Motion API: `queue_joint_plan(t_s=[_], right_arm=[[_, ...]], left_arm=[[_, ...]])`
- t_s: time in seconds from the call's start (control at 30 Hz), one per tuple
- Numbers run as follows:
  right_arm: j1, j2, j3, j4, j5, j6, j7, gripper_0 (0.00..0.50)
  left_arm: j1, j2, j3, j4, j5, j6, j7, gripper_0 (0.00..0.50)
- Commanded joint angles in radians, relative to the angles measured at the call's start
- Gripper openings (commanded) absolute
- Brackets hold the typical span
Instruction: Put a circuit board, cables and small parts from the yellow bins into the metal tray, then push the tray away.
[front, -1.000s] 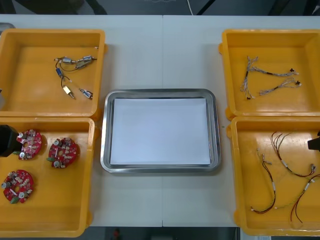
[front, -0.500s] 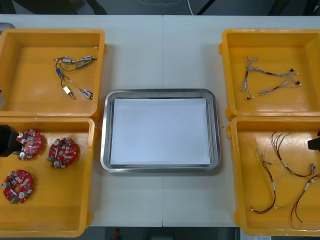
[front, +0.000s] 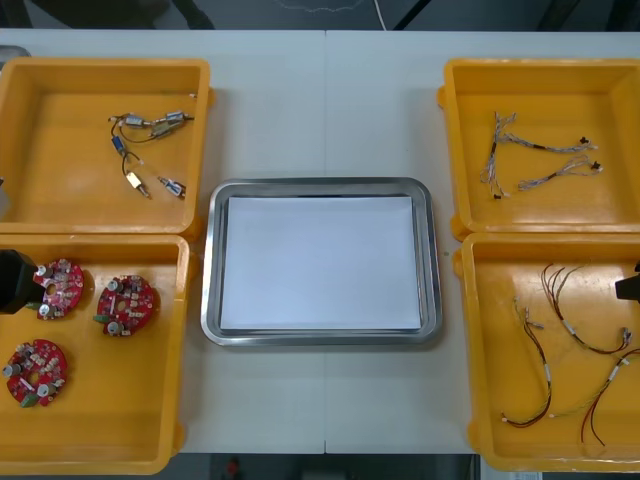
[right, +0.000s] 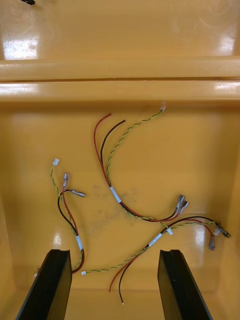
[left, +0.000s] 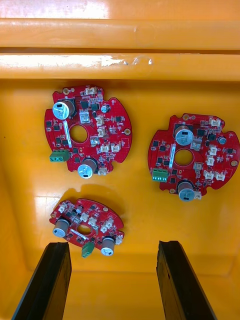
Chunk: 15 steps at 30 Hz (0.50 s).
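Three round red circuit boards (front: 127, 305) lie in the near left yellow bin (front: 110, 425). My left gripper (front: 15, 280) hangs at that bin's left edge. In the left wrist view it (left: 112, 245) is open above the bin floor, and the closest board (left: 86, 231) lies just beyond its fingertips. My right gripper (front: 630, 287) hovers at the outer edge of the near right bin (front: 500, 290). It (right: 114, 252) is open over red, black and yellow cables (right: 130, 200). The metal tray (front: 322, 188), white inside, sits in the middle of the table.
Small metal parts (front: 150, 150) with short wires lie in the far left bin (front: 60, 200). Twisted light cables (front: 540, 155) lie in the far right bin (front: 560, 210). Bare table runs before and behind the tray.
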Motion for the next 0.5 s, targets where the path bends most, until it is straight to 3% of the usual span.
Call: queue_joint_plan(t_s=[0.03, 0.5], right_arm=[[0.017, -0.035, -0.026, -0.030, 0.004, 0.003, -0.005, 0.500], [0.017, -0.035, -0.026, -0.030, 0.004, 0.003, -0.005, 0.500]], left_arm=[[0.014, 0.041, 0.025, -0.027, -0.002, 0.006, -0.045, 0.500], [0.014, 0.041, 0.025, -0.027, -0.002, 0.006, -0.045, 0.500]])
